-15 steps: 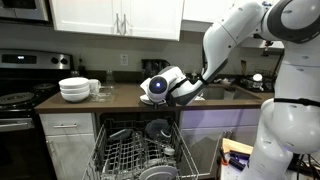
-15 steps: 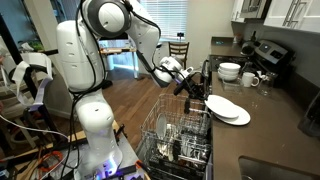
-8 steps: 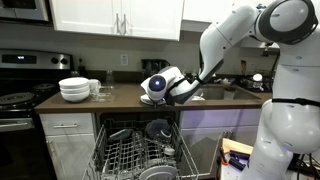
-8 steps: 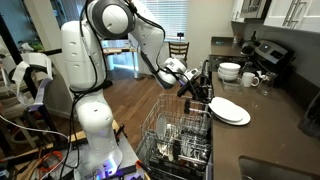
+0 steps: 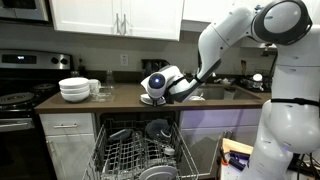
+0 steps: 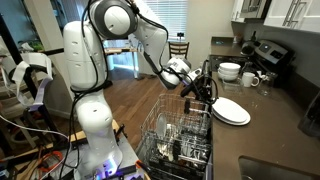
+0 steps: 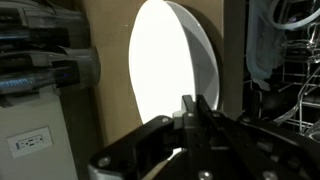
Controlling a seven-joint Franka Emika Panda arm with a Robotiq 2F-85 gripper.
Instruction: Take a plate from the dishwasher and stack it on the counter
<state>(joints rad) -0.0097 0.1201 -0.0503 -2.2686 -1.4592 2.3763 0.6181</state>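
Right at the counter's front edge — white dinner plate lying flat.
Gripper sits at its rim — clenched on it.

Glossy white rounded arm with dark joint seams and black jaws.

Glossy white plate; matt dark counter.

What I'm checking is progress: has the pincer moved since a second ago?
Yes. In an exterior view the pincer, shut on a white round plate, has shifted right, toward the plate stack on the dark brown counter.
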